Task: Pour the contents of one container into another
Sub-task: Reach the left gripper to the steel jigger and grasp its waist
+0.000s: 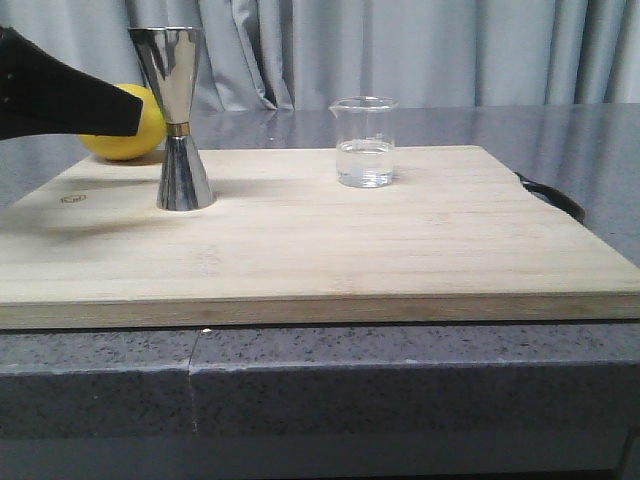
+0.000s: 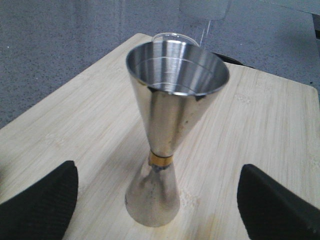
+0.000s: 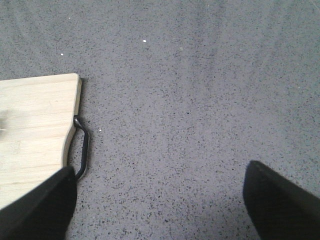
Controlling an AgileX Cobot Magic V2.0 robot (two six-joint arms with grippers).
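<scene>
The glass beaker [image 1: 364, 141] stands upright on the far right-of-centre part of a pale wooden cutting board [image 1: 300, 250], a clear cylinder with a pour lip and a little clear liquid in its bottom. Well apart from it, toward the board's left, stands the steel jigger [image 1: 177, 116], upright: two shiny cones joined at a narrow gold-coloured waist, the wide mouth up, its polished wall mirroring the room. In the left wrist view the jigger [image 2: 170, 125] shows faint rings inside its cup and some dull smudges on the lower cone, with the rim of the beaker [image 2: 172, 37] peeping out behind it. The left tool [image 2: 160, 200] is spread wide, one black textured finger on either side of the jigger's base and touching nothing. A yellow lemon [image 1: 128, 125] sits behind the jigger at the board's far left edge, partly hidden by the black left arm. The board has fine straight grain, rounded corners and a black metal loop handle [image 3: 82, 149] on its right side. It lies on a dark grey speckled stone surface [image 1: 420, 380]. The right tool [image 3: 160, 200] hangs spread open over bare surface just beside that handle. Grey pleated curtains [image 1: 420, 50] close off the back.
</scene>
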